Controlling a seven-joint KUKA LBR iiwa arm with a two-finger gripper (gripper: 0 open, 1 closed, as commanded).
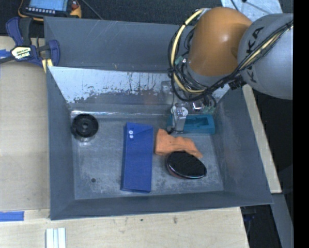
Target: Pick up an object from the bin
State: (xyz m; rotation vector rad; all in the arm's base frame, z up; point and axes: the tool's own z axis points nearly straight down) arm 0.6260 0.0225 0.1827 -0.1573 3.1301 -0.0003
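My gripper hangs over the back right part of the bin floor, its metal fingers pointing down. Its tips are just above the upper edge of an orange sponge-like piece. Right beside the fingers, to the right, lies a teal blue block, partly hidden by the gripper. A black oval disc lies in front of the orange piece and overlaps its lower edge. Nothing shows between the fingers.
A long dark blue flat box lies left of the orange piece, in the middle of the floor. A small black round cap sits at the back left. The arm with its orange cover and cables reaches in from the upper right.
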